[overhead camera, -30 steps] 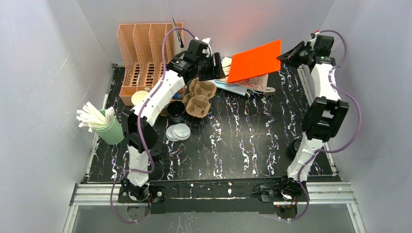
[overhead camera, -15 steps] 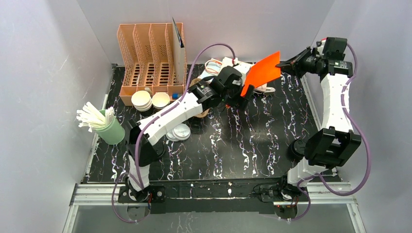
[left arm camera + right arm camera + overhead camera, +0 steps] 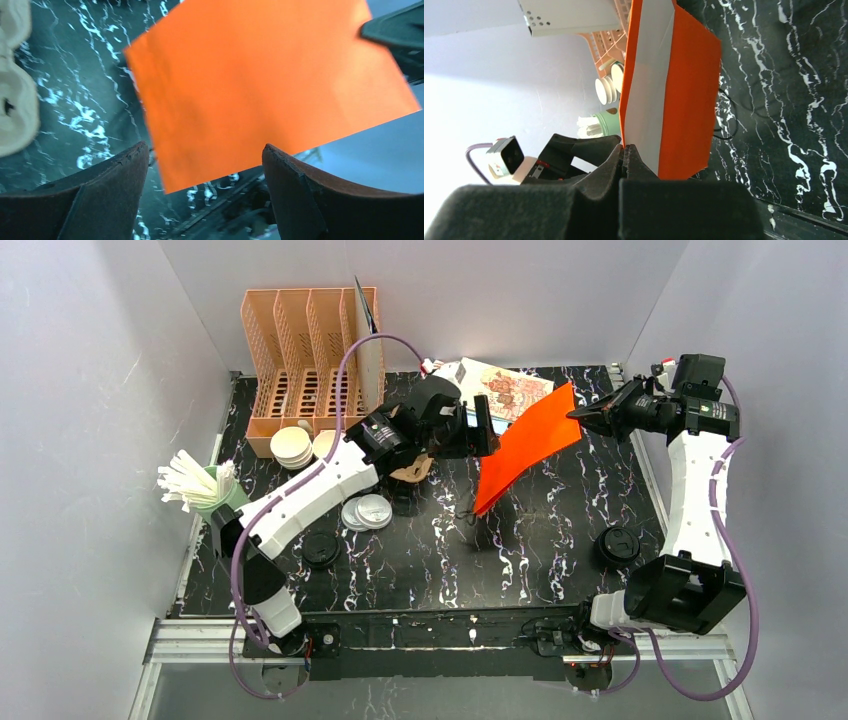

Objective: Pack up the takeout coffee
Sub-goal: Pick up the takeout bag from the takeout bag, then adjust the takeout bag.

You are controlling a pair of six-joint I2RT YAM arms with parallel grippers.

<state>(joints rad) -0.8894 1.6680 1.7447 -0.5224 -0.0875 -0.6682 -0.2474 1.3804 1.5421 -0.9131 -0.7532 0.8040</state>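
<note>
An orange paper bag (image 3: 525, 445) hangs tilted over the middle of the table, and my right gripper (image 3: 578, 415) is shut on its upper edge (image 3: 626, 147). My left gripper (image 3: 487, 428) is open just left of the bag. In the left wrist view its gripper (image 3: 205, 147) has nothing between the fingers, and the bag's lower corner (image 3: 260, 90) lies just beyond the fingertips. Two kraft takeout coffee cups (image 3: 293, 447), white inside, stand by the orange organizer, far left of both grippers. A pulp cup carrier (image 3: 412, 470) lies partly hidden under the left arm.
An orange desk organizer (image 3: 310, 360) stands at the back left. A green cup of white stirrers (image 3: 215, 498) is at the left edge. White lids (image 3: 366, 512) and black lids (image 3: 320, 548) (image 3: 617, 543) lie on the table. Magazines (image 3: 500, 385) lie behind the bag.
The right gripper has swung the bag down and forward, so its lower corner hangs near the table. The left arm shifted a little beside the bag, and its jaws opened wider.
</note>
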